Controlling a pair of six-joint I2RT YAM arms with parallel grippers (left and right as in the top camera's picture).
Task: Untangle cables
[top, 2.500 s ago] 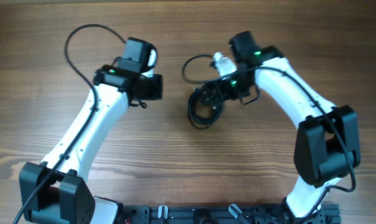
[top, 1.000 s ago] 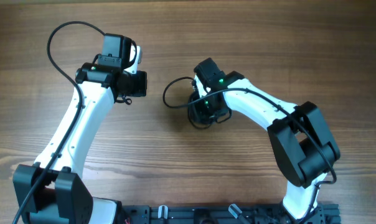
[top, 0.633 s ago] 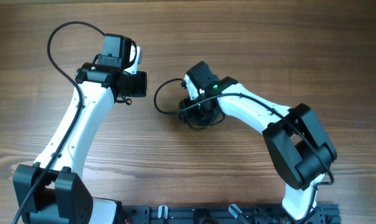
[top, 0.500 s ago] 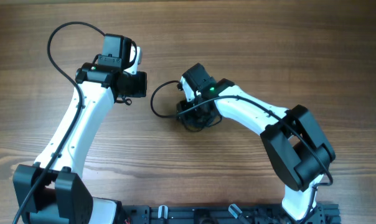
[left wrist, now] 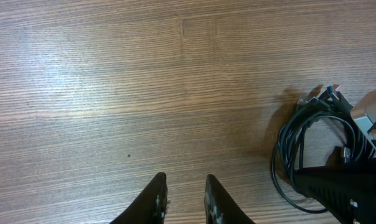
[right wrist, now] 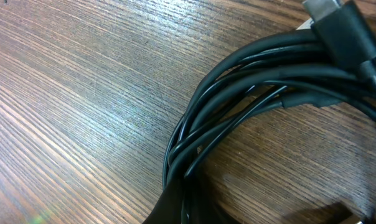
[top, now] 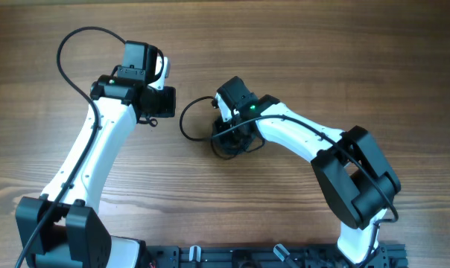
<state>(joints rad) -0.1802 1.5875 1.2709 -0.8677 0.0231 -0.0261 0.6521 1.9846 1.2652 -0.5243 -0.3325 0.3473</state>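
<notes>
Cables — coiled bundle at right gripper.

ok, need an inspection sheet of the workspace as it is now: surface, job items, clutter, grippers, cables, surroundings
Surface: wooden table, bare grain, no marks seen.
Job's things: cables in one coiled bundle, not yet untangled.
Clutter: nothing seen.
Grippers: left gripper over bare wood, fingers slightly apart, empty; right gripper down on the bundle, grip cannot be told.
Cables: black arm wire arcs off the left arm, apart from the bundle.
Surroundings: dark base rail at the near edge; nothing else seen.
</notes>
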